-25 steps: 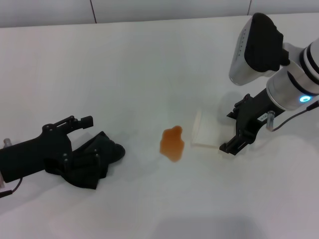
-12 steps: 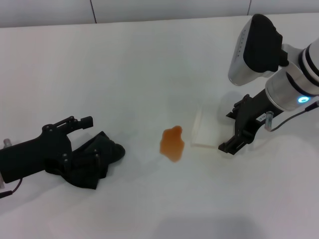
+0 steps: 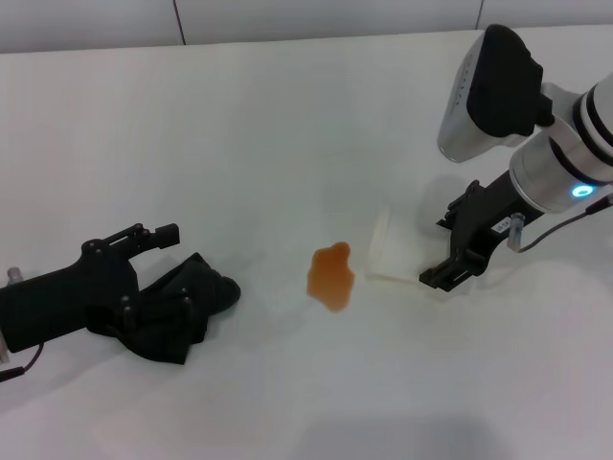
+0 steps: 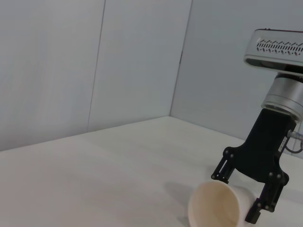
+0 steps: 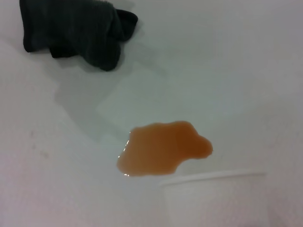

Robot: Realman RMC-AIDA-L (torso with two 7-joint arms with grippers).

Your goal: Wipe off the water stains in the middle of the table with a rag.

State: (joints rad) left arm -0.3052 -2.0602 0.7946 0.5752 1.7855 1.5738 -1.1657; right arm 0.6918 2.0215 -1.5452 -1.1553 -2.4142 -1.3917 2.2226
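Observation:
The water stains [image 3: 330,276] form one orange-amber blotch in the middle of the white table [image 3: 287,125]; in the right wrist view the blotch [image 5: 161,149] lies just beyond the cup's rim. The black rag [image 3: 182,305] lies crumpled at the left, also visible in the right wrist view [image 5: 78,28]. My left gripper [image 3: 163,268] hovers above the table near the rag. My right gripper [image 3: 437,251] is starting to close, its fingers straddling the closed end of a white cup [image 3: 393,254] that lies on its side. The left wrist view shows that gripper [image 4: 234,197] behind the cup [image 4: 208,210].
The cup's mouth faces the blotch, a short gap away. Grey wall panels [image 4: 94,71] stand behind the table's far edge. Bare white surface separates the rag from the blotch.
My right gripper has started to close at the cup's closed end. The left arm, rag, cup and blotch stay where they were.

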